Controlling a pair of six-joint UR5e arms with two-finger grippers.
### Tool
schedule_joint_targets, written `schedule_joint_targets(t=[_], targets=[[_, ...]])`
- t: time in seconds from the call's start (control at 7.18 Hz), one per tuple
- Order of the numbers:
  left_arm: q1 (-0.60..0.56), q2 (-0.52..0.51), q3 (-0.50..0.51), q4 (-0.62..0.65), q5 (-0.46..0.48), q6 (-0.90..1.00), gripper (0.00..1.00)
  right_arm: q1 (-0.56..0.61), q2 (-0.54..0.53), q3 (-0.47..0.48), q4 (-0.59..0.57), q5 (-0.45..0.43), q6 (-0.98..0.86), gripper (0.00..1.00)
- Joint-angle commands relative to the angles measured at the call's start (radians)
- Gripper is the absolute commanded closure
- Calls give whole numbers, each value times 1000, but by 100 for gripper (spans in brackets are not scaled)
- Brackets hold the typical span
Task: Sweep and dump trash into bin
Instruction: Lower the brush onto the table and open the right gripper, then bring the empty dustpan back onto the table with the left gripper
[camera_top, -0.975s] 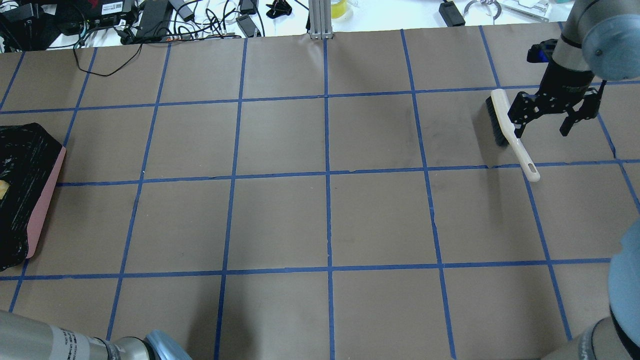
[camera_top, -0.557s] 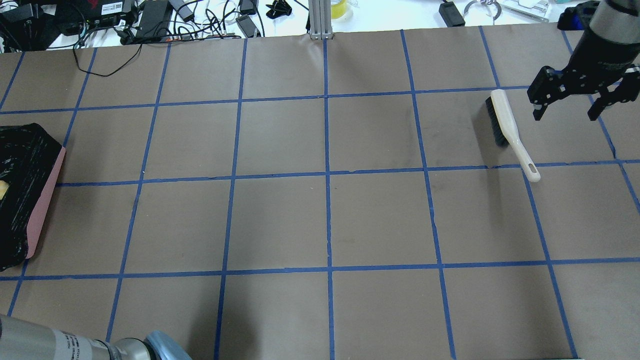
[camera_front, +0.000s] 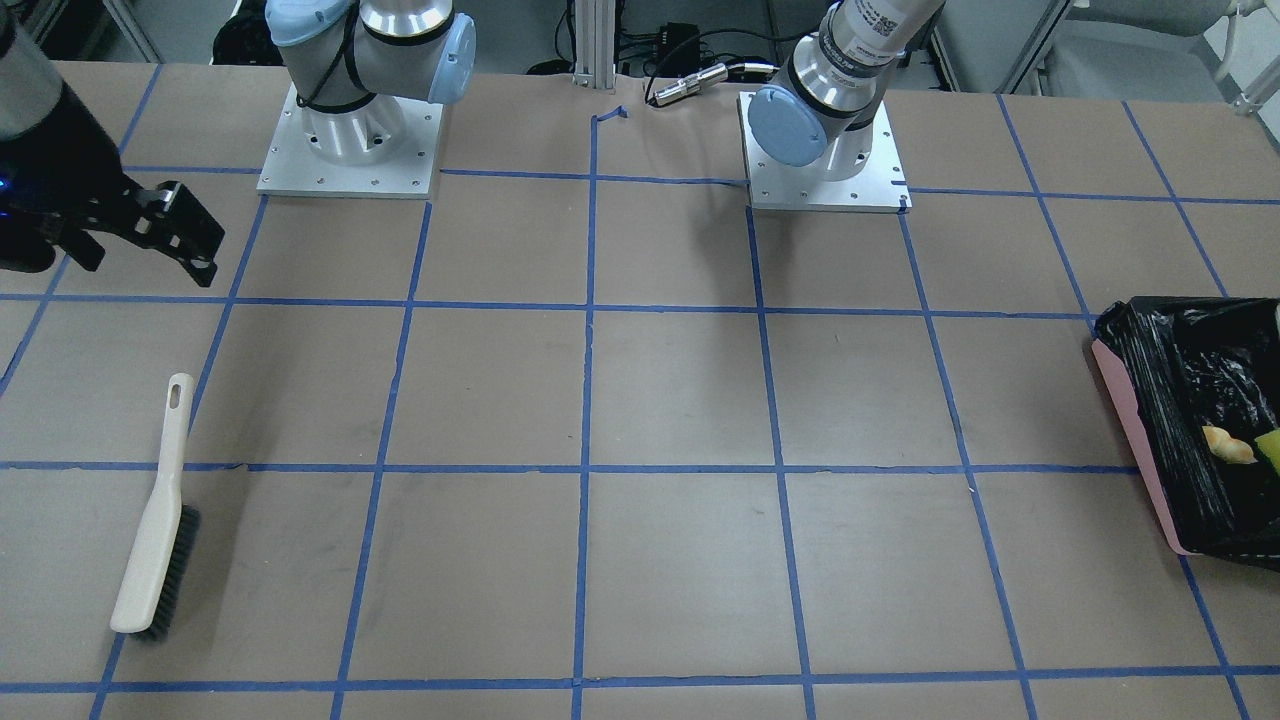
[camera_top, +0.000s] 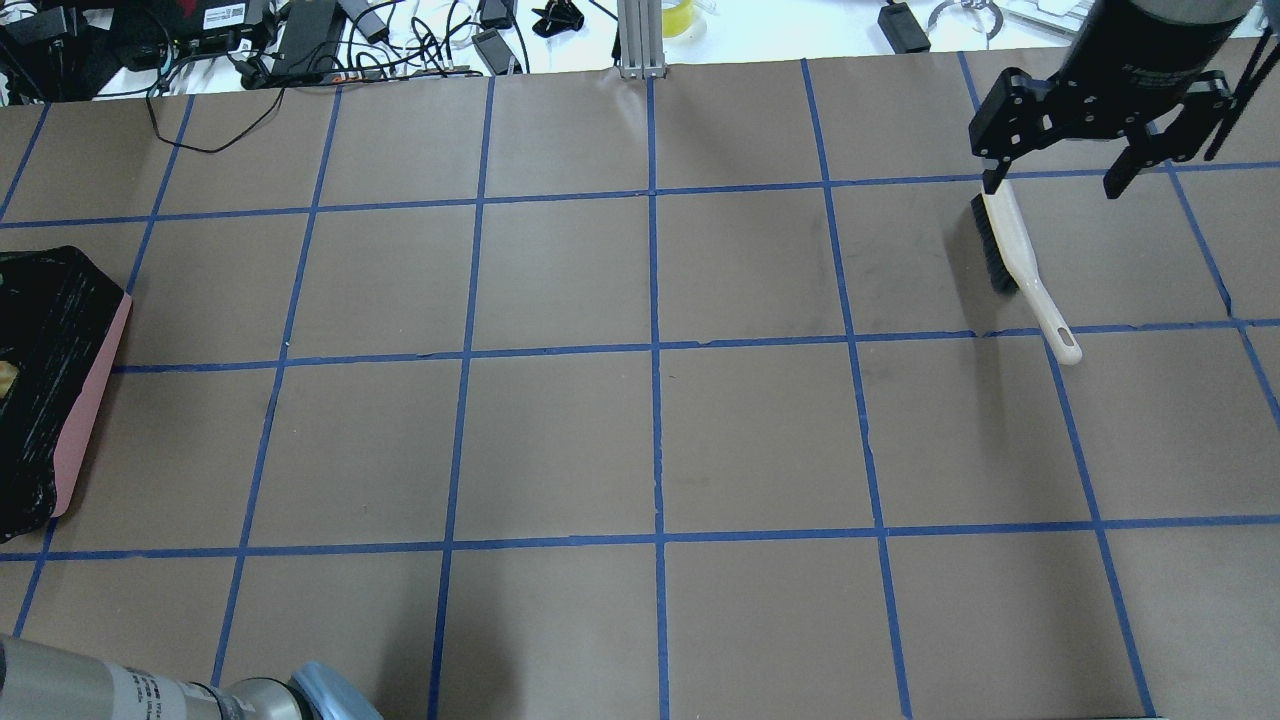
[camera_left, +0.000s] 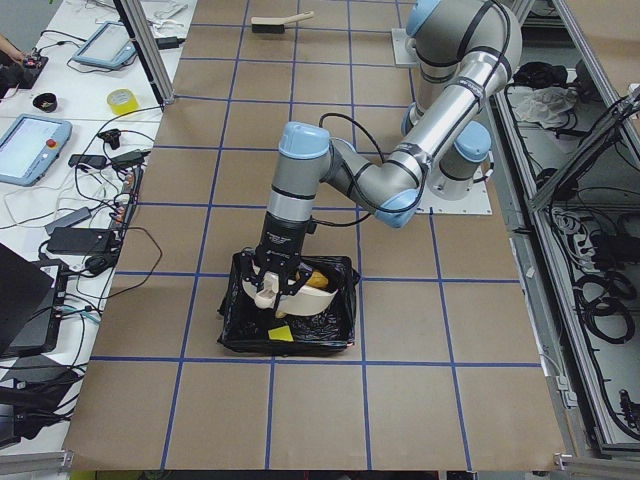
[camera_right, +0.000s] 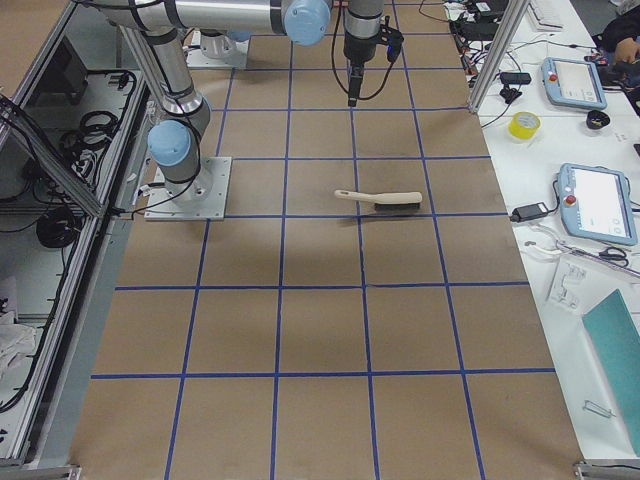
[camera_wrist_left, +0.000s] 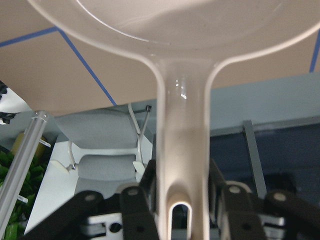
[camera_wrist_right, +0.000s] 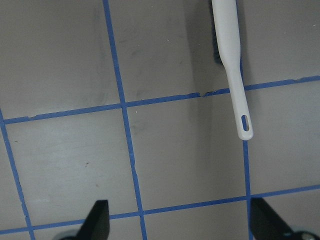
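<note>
Exterior left shows the left gripper (camera_left: 276, 262) holding the beige dustpan (camera_left: 282, 294) directly over the bin (camera_left: 238, 338). That position suits tipping swept scraps into the black liner rather than onto the table (camera_top: 560, 450). In the left wrist view its fingers (camera_wrist_left: 134, 212) are clamped on the dustpan's handle from both sides, which keeps the pan steady while it is tilted.

A yellow wedge (camera_left: 281, 333) lies on the liner near the bin's front wall, and a golden-brown lump (camera_left: 318, 281) sits just beside the pan, apparently also inside the bin.

Across the table, the brush (camera_top: 1012, 240) rests on its bristles, well apart from the bin. The right gripper (camera_top: 1052, 178) hangs above it with jaws spread wide and nothing between them, so the sweeping looks finished.

The bin is cut off by the frame edge in both the overhead and front-facing views, and the left gripper shows in neither. I cannot find the pale rind slice, nor tell whether the pan is empty.
</note>
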Motion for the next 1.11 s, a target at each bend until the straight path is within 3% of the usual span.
schedule_joint_targets(t=[0.0, 0.28, 0.56, 0.84, 0.98], targets=[[-42, 4, 18, -209, -171, -139, 100, 35, -16, 2, 1, 6, 17, 0], [-190, 0, 20, -354, -197, -349, 100, 97, -17, 4, -1, 21, 20, 0], [-317, -29, 6, -514, -324, -636, 100, 99, -17, 5, 12, 23, 18, 0], [-500, -65, -8, -512, -314, -872, 100, 99, -16, 7, 13, 20, 9, 0], [-529, -118, -8, -500, -314, -963, 100, 99, -14, 7, 13, 18, 6, 0]])
